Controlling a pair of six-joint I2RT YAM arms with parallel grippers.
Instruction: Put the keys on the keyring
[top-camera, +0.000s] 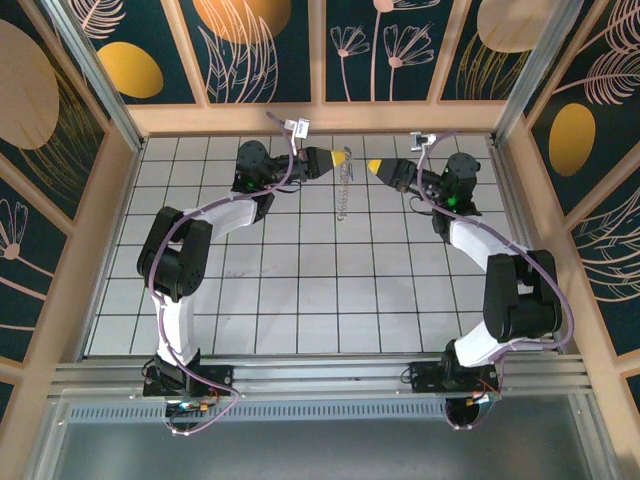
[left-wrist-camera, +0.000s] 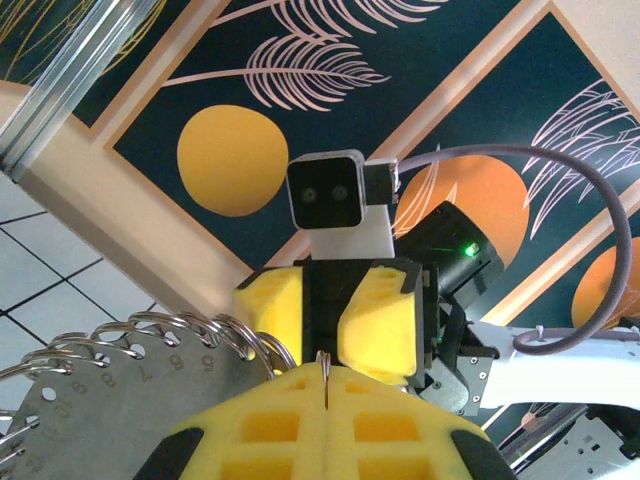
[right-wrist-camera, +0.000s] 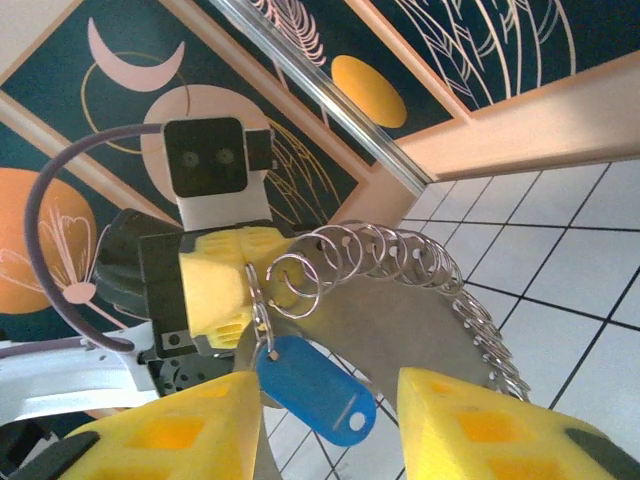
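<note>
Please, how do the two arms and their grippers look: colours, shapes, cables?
Both the left arm and the right arm have white links and black joints, with a grey-purple cable along each. The left gripper and right gripper end in yellow fingers with square recesses. A green light glows on a black joint.

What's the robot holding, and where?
The left gripper pinches the keyring by the small ring the blue tag hangs from. The right gripper is open, holding nothing.
</note>
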